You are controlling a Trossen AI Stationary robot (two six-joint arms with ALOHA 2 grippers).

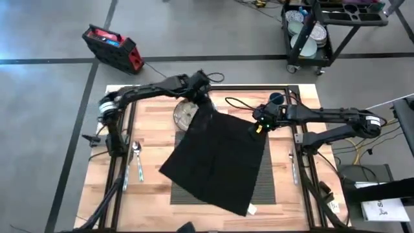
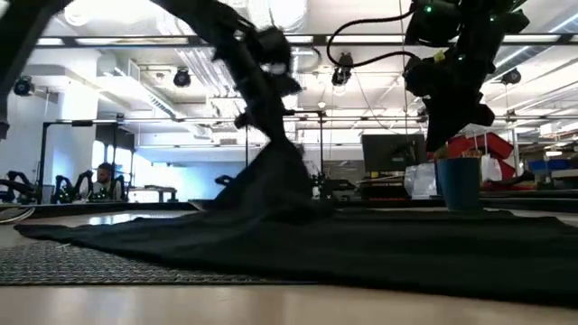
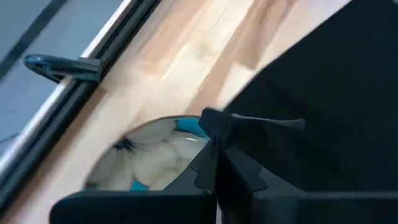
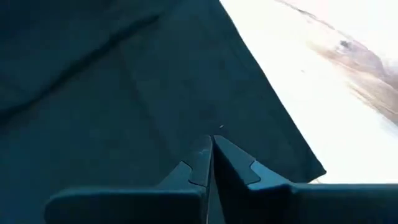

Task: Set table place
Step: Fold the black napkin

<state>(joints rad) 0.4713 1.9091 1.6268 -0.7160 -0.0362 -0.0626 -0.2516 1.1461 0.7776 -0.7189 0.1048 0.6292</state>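
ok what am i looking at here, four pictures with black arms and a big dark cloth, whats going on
It is a robot with two dark arms working at a wooden table. One camera looks straight down, one sits level with the tabletop, and one rides on each wrist.

A black cloth lies crooked over a ribbed grey placemat. The left gripper pinches the cloth's far corner and lifts it into a peak; the right gripper has its jaws shut, empty, above the cloth.

Also on the table: a flowered plate partly under the cloth, a blue cup, a spoon and other cutlery.
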